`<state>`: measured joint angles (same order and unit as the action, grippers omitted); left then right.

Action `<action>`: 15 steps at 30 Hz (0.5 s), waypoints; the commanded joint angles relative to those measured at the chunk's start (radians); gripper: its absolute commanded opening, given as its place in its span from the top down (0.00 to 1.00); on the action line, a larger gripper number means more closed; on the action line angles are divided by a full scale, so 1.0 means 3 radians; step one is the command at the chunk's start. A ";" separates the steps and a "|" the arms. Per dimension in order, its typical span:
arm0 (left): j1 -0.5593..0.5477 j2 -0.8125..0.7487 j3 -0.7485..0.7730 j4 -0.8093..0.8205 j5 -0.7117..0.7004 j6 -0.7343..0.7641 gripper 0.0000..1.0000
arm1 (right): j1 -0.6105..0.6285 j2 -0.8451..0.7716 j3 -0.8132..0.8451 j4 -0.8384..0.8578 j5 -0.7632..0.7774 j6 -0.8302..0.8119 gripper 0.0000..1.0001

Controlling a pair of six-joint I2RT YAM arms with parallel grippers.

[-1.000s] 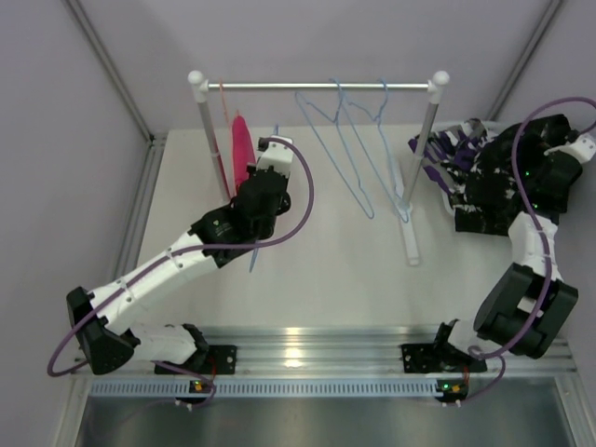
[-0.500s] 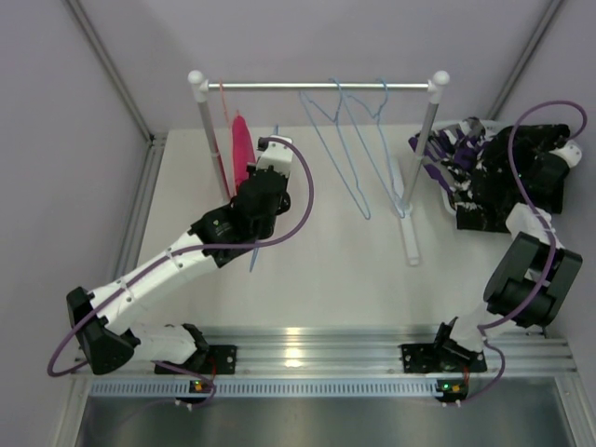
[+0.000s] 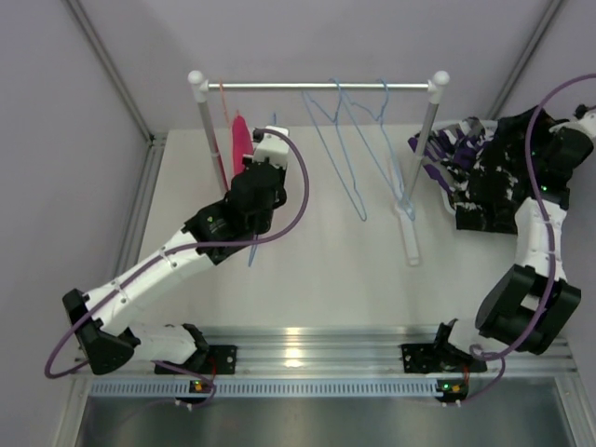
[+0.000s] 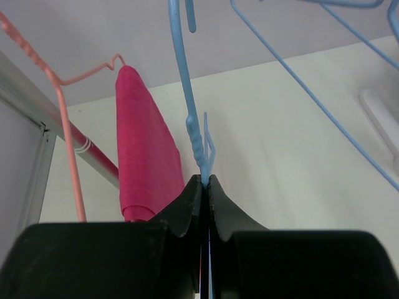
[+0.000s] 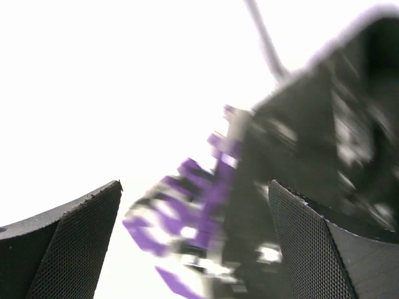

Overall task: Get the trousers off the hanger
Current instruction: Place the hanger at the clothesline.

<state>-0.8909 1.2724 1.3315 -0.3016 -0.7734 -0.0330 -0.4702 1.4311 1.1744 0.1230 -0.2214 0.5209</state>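
Left gripper (image 4: 204, 184): clamped shut, black fingers (image 4: 181, 208) pressed together on a thin light-blue wire hanger (image 4: 195, 132).
Grip point: the wire is pinched just below its twisted neck, and the hook is seen rising straight up above the fingertips.
Held hanger, top view: the hook is shown a little short of the silver metal rail (image 3: 317, 86), and the lower wire trails down past the wrist.
Just beside the grip: plain hot-pink cloth trousers (image 4: 146, 156) are draped over a salmon-pink wire hanger (image 4: 70, 156), close on the left of the fingers (touching or not cannot be told).
Pink pair, location: it is hung at the left end of the rail (image 3: 240, 149), next to the left upright.
Further along the rail: two empty light-blue wire hangers (image 3: 332, 154) are hung near the middle.
Right gripper (image 5: 193, 240): spread wide, nothing between the mesh pads (image 5: 75, 243).
Under it: a blurred heap of cloth is seen, purple and black.
Heap, top view: purple-white-black camouflage trousers (image 3: 452, 154) and black trousers with white print (image 3: 484, 191) are piled together in a white bin (image 3: 326, 270), beyond the right upright, off any hanger.
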 commanded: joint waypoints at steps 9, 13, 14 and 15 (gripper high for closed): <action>0.0121 0.0079 0.0562 0.0121 0.0083 0.0269 1.00 | 0.0652 -0.0618 0.0646 -0.0328 0.0022 -0.0519 0.01; 0.0229 0.0161 0.0557 0.0080 0.0241 0.0177 1.00 | 0.0652 -0.0562 0.0601 -0.0379 0.0074 -0.0581 0.01; 0.0239 0.0217 0.0542 0.0080 0.0262 0.0171 1.00 | 0.0652 -0.0557 0.0565 -0.0359 0.0063 -0.0581 0.01; 0.0234 0.0238 0.0506 0.0090 0.0277 0.0156 1.00 | 0.0652 -0.0562 0.0458 -0.0303 0.0048 -0.0566 0.01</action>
<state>-0.8272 1.3121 1.4712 -0.2924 -0.7296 0.0250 -0.2768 1.2514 1.3457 0.0593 -0.2253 0.3843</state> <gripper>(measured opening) 0.068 0.994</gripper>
